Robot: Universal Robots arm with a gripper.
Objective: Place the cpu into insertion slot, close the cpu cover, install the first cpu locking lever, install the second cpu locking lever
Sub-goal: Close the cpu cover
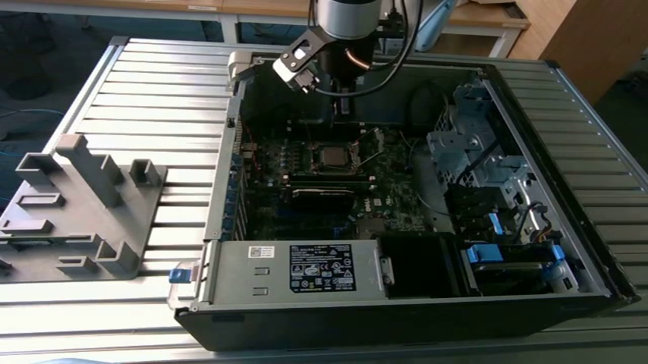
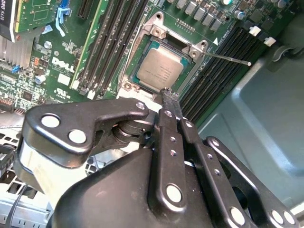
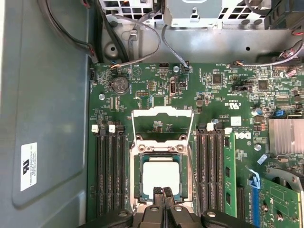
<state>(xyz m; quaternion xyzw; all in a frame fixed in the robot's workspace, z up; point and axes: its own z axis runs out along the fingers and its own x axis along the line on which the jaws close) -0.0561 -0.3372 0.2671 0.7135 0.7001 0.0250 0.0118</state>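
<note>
Chip [image 3: 161, 175] lies flat in the socket [image 3: 138, 176], so step one looks done. Cover frame [image 3: 162, 112] stands open beyond the socket and one lever [image 2: 229, 58] sticks out free; cover and both levers are left. End effector [image 3: 164, 191] hovers above the chip, fingers pinched together, apparently holding nothing.

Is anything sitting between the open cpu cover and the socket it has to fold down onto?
The gripper, its tips in the air above the cpu, looks to be in the swing of the cpu cover. The cpu lies in the insertion slot. Nothing else visible intervenes.
</note>
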